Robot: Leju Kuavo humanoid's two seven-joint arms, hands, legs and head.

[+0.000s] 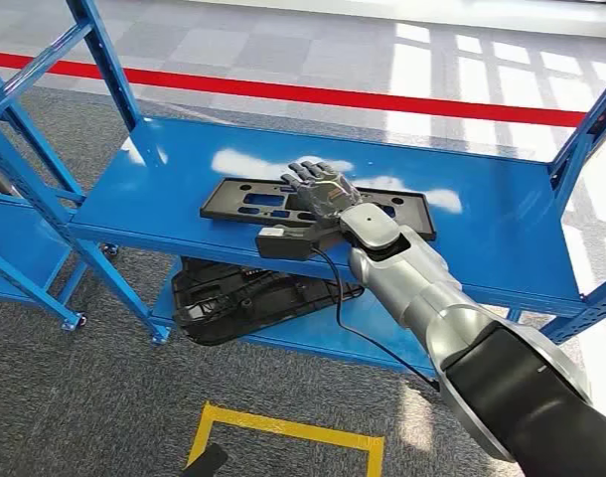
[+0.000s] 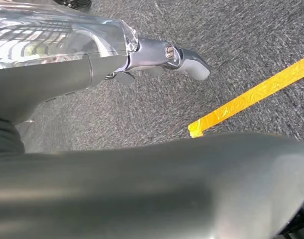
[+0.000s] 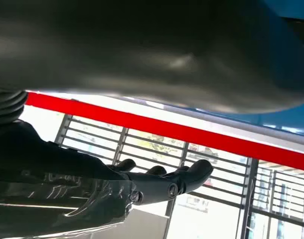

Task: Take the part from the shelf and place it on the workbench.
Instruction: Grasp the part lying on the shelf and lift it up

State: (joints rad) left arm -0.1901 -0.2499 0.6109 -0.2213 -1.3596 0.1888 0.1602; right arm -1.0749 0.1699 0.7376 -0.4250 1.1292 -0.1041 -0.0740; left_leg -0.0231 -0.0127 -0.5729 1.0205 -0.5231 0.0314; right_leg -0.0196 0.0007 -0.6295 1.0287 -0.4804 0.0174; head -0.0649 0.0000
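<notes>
A flat black part (image 1: pixel 243 205) with several cut-outs lies on the upper deck of the blue shelf (image 1: pixel 495 229). My right hand (image 1: pixel 320 188) reaches over the middle of the part, fingers stretched out straight above it; I cannot tell whether they touch it. In the right wrist view the right hand (image 3: pixel 105 191) has its dark fingers (image 3: pixel 188 177) extended with nothing between them. My left hand (image 2: pixel 105 64) hangs low over the grey carpet, its fingers (image 2: pixel 188 62) straight and holding nothing.
A second black moulded part (image 1: pixel 247 298) lies on the lower shelf deck. Blue uprights (image 1: pixel 105 60) and braces frame the shelf at left and right. Yellow tape (image 1: pixel 285 427) marks a square on the floor near me; a red line (image 1: pixel 323 95) runs behind the shelf.
</notes>
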